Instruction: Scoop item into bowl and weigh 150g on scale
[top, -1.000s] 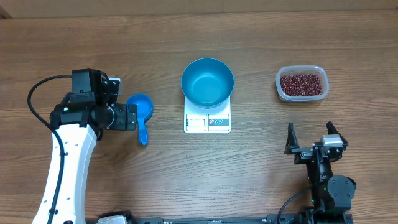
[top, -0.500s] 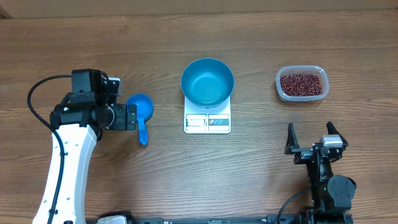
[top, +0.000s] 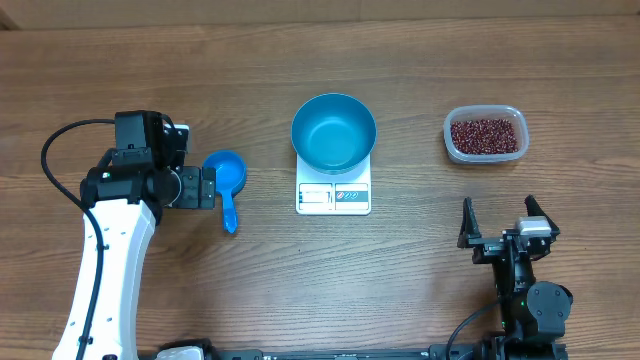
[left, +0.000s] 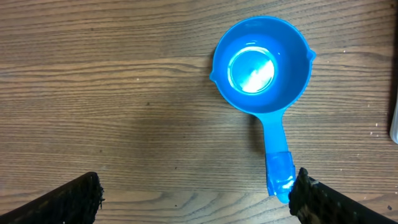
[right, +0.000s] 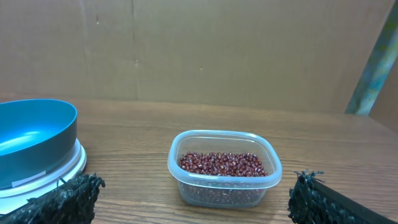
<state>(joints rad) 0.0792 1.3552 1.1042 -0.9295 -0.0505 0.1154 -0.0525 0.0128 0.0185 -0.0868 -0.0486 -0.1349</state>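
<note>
The left gripper hangs low over the bench at the far left. Its jaws are spread as wide as they go and hold nothing. Just past it lies the small blue scoop, cup up and empty, with its handle running toward the near edge. In the left wrist view the handle's end sits right beside one fingertip, though I cannot tell whether they touch.

In the middle the deep blue bowl stands empty on the white scale, whose display and buttons show along the near edge.

Further right, well apart from the scale, a clear tub holds the red-brown beans.

At the near right the right gripper faces the tub. Its jaws are fully apart, with nothing between them.
</note>
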